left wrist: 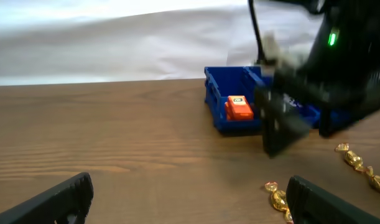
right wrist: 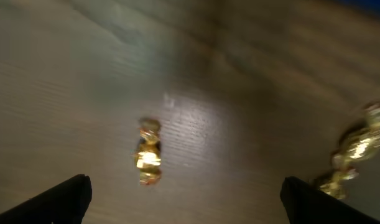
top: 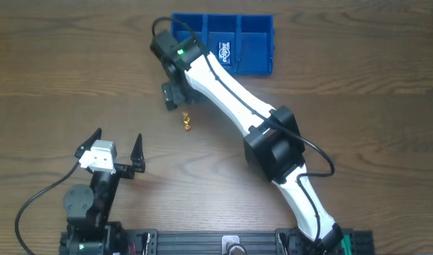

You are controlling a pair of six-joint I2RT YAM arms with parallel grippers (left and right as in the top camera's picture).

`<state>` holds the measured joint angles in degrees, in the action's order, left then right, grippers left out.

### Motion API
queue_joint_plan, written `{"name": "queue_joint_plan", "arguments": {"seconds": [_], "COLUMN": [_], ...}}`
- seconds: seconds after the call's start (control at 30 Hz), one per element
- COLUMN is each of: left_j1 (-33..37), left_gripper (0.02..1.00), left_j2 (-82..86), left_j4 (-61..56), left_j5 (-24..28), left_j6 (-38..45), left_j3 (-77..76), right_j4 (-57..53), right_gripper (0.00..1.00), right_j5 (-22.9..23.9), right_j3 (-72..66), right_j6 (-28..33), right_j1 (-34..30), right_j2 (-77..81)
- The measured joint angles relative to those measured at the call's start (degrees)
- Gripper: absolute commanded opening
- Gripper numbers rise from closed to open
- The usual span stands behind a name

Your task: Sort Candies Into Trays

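- The left wrist view shows an orange-wrapped candy [left wrist: 239, 108] lying in the end compartment of the blue tray [left wrist: 216, 93]. In the top view the right arm crosses that corner of the tray.
- Both wrist views show a second gold-wrapped candy [right wrist: 354, 148] near the first, both on the wooden table [top: 60, 71].
- In the top view, the first gold-wrapped candy [top: 186, 122] lies near the tray's front. Its long axis runs roughly from the arms' side toward the tray.
- The right gripper [top: 175, 99] hangs over it, fingers spread wide with nothing between them.
- The left gripper [top: 118, 136] is well apart, its fingers also wide and holding nothing.
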<state>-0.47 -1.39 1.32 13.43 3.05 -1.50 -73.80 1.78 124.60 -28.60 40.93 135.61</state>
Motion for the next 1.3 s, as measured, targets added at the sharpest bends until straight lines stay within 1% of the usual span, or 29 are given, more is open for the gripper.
{"name": "queue_joint_plan", "arguments": {"seconds": [0.07, 0.2, 0.47, 0.53, 0.7, 0.87, 0.93, 1.03, 1.07, 1.13, 1.2, 1.3], "left_j1": [0.0, 0.0, 0.0, 0.0, 0.0, 0.0, 0.0, 0.0, 0.0, 0.0, 0.0, 0.0], "left_gripper": [0.998, 0.998, 0.998, 0.998, 0.998, 0.998, 0.996, 0.998, 0.996, 0.998, 0.998, 0.998], "left_j2": [0.0, 0.0, 0.0, 0.0, 0.0, 0.0, 0.0, 0.0, 0.0, 0.0, 0.0, 0.0], "left_j4": [0.0, 0.0, 0.0, 0.0, 0.0, 0.0, 0.0, 0.0, 0.0, 0.0, 0.0, 0.0], "left_j5": [0.0, 0.0, 0.0, 0.0, 0.0, 0.0, 0.0, 0.0, 0.0, 0.0, 0.0, 0.0], "left_j6": [0.0, 0.0, 0.0, 0.0, 0.0, 0.0, 0.0, 0.0, 0.0, 0.0, 0.0, 0.0], "left_j3": [0.0, 0.0, 0.0, 0.0, 0.0, 0.0, 0.0, 0.0, 0.0, 0.0, 0.0, 0.0], "right_j4": [3.6, 7.6, 9.4, 9.4, 9.6, 10.4, 11.2, 11.9, 11.9, 12.0, 12.1, 13.2], "right_gripper": [0.998, 0.998, 1.0, 0.996, 0.996, 0.991, 0.969, 0.901, 0.873, 0.781, 0.72, 0.691], "right_j5": [-1.2, -2.5, -3.1, -2.9, -1.1, 0.7, 1.0, 1.2, 1.2, 1.4, 1.5, 1.6], "right_j3": [-4.9, -9.8, -10.1, -10.1, -10.1, -10.2, -10.7, -12.0, -12.2, -12.3, -12.3, -12.7], "right_j6": [-0.4, -0.7, -0.9, -1.3, -5.2, -7.7, -8.1, -8.7, -8.9, -9.4, -9.7, -9.9], "right_j1": [0.1, 1.4, 4.9, 5.2, 5.3, 5.3, 5.3, 5.3, 5.3, 5.3, 5.3, 5.3], "right_j2": [0.0, 0.0, 0.0, 0.0, 0.0, 0.0, 0.0, 0.1, 0.1, 0.1, 0.1, 0.2]}}
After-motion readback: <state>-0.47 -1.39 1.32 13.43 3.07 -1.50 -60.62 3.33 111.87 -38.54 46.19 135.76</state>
